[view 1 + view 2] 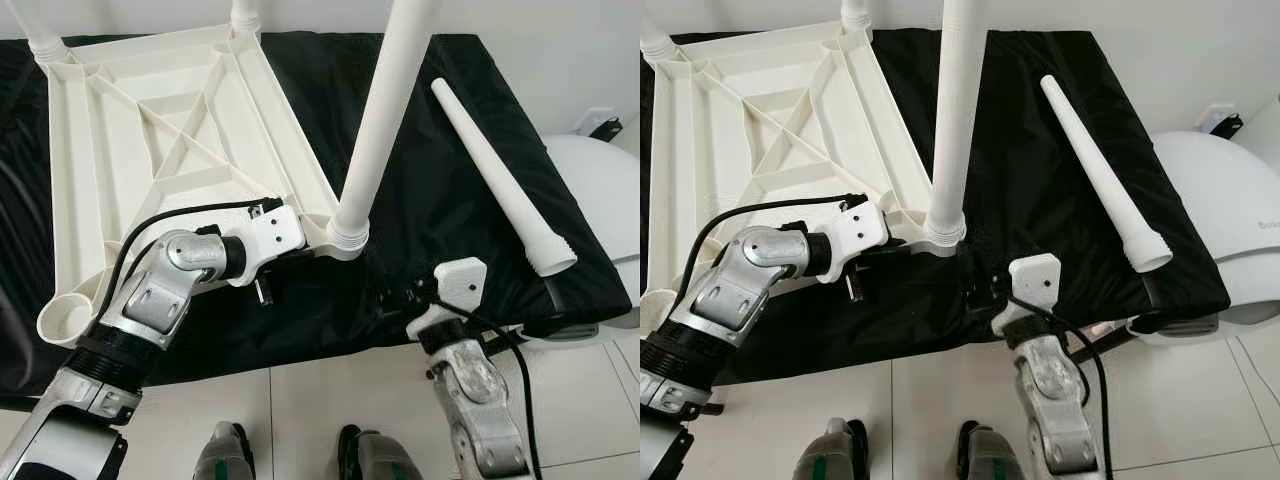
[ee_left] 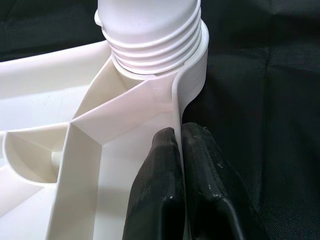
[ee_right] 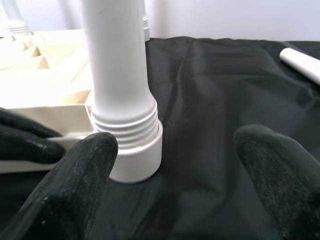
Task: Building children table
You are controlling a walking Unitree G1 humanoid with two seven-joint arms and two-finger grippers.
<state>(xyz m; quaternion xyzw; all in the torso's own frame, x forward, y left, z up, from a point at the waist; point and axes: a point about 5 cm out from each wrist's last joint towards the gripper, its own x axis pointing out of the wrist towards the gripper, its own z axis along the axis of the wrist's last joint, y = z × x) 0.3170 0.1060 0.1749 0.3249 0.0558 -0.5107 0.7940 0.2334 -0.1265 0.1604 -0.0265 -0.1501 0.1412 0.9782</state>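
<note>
bright, even indoor light — head views sharp, soft shadows; right wrist view's near fingers blurred.

Silver jointed arms, white wrist housings, black cables, black-fingered hands.

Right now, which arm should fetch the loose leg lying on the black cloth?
Right. The right gripper is open and free, nearer the loose leg. The left gripper is shut on the tabletop's rim, steadying it.
</note>
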